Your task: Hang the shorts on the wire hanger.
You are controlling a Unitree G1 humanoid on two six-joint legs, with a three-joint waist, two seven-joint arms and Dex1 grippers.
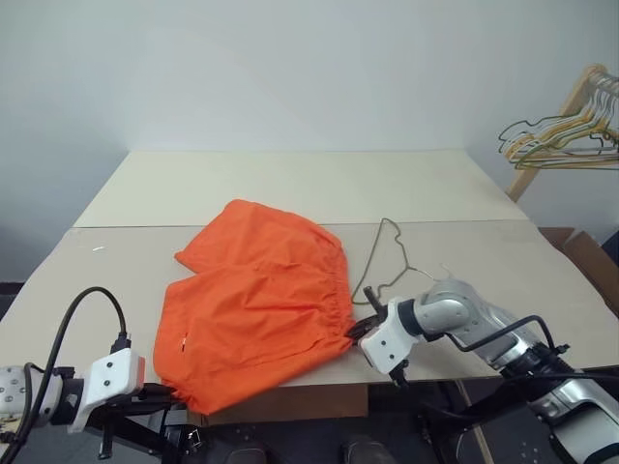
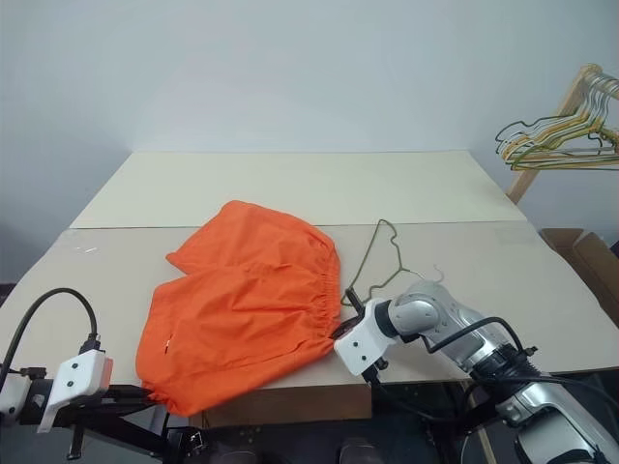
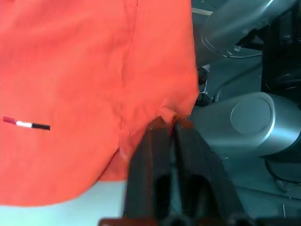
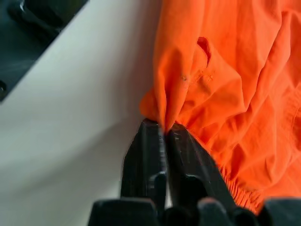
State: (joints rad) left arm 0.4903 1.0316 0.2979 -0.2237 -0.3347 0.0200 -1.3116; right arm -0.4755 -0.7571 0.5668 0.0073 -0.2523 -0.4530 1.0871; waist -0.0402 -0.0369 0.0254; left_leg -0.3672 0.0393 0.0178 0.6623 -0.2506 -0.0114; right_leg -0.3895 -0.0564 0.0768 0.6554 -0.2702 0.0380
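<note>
At the near edge of the tabletop (image 1: 503,266), the left end effector (image 3: 172,126) is pinching a corner of the shorts (image 1: 256,300) where the fabric is drooping over the edge, its two black fingers nearly together with a fold of orange cloth between them. On the other side, the right end effector (image 4: 164,128) is pinching the near end of the gathered waistband in the same way, fingers narrow with a small peak of fabric caught at the tips. Both grips look shallow, so the cloth could slip free.

The shorts are lying mostly flat across the near half of the tabletop, with the waistband facing the robot's right. Just beyond the right end effector, the wire hanger (image 1: 379,263) is lying flat, its hook toward the right; part of it seems to be running under the waistband, though how far is hard to tell.

To do this step well, both grips should be taking more fabric before any lift, and the near side edge of the shorts should be kept taut between them while the hanger stays put. Farther off on the right, bunched hangers (image 1: 566,135) are hanging on a wooden rack.
</note>
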